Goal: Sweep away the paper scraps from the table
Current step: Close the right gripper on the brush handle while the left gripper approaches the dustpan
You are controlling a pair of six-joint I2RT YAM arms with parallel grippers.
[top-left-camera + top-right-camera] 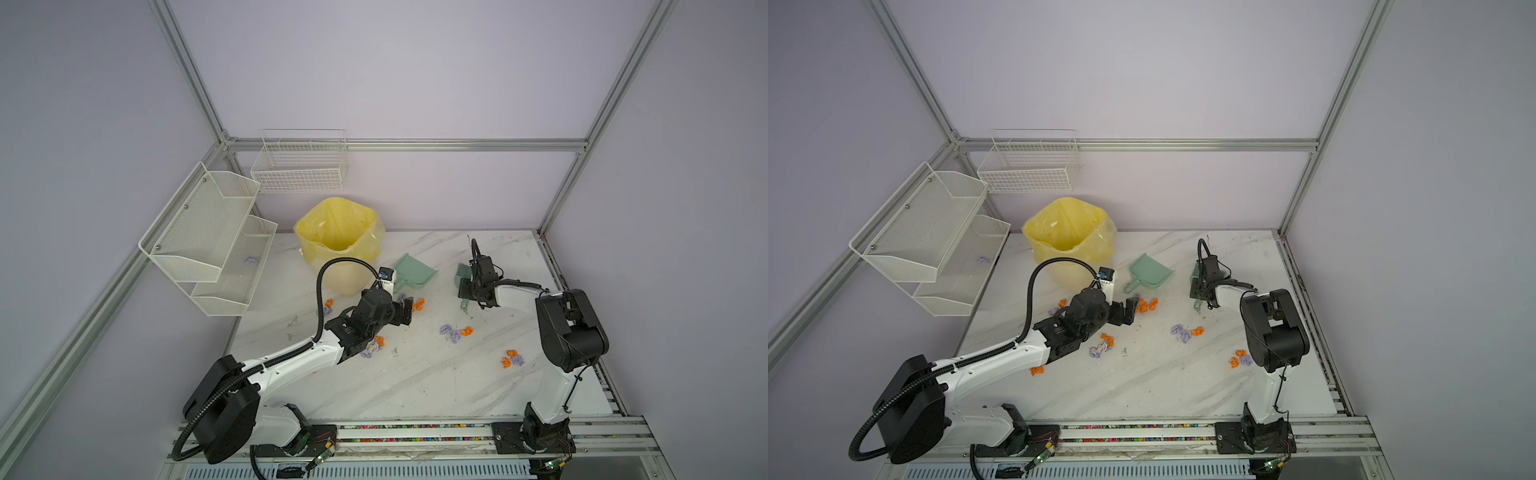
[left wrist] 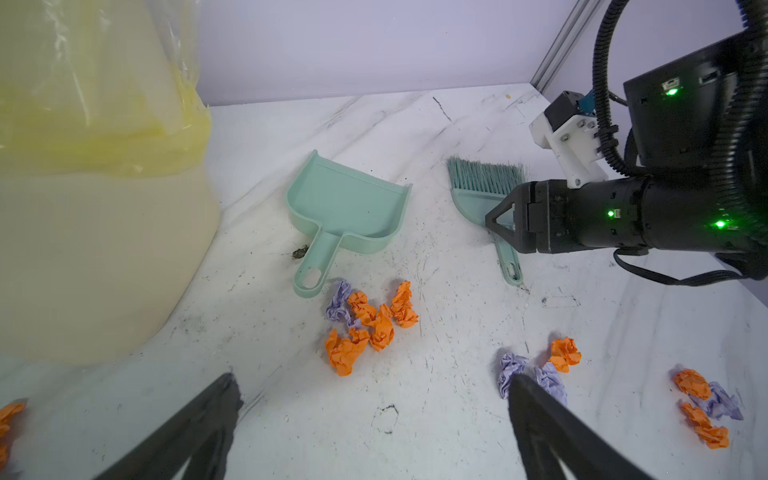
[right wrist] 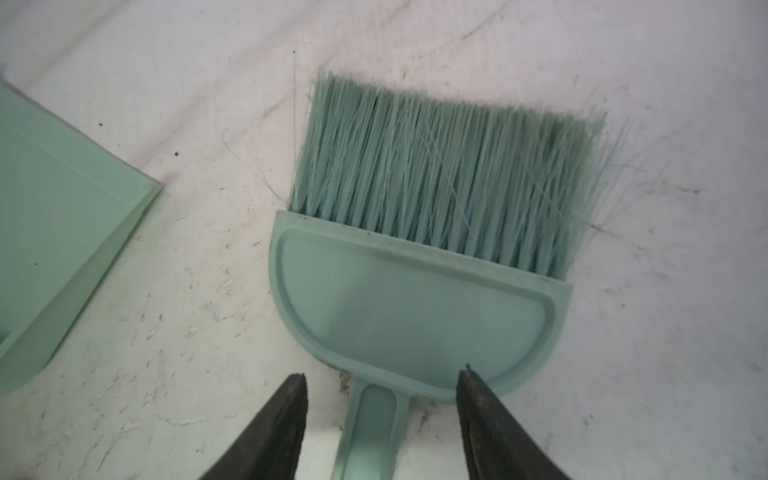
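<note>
We had swept nothing yet: the crumpled orange and purple paper scraps lay scattered on the white marble table, mid-frame in both top views. Our right gripper held its jaws spread around the green plastic brush handle, not pinching; our left gripper gaped, empty.

Pale lavender walls, silver aluminium frame bars; white wire-mesh shelves hang well left of the left pincer.
</note>
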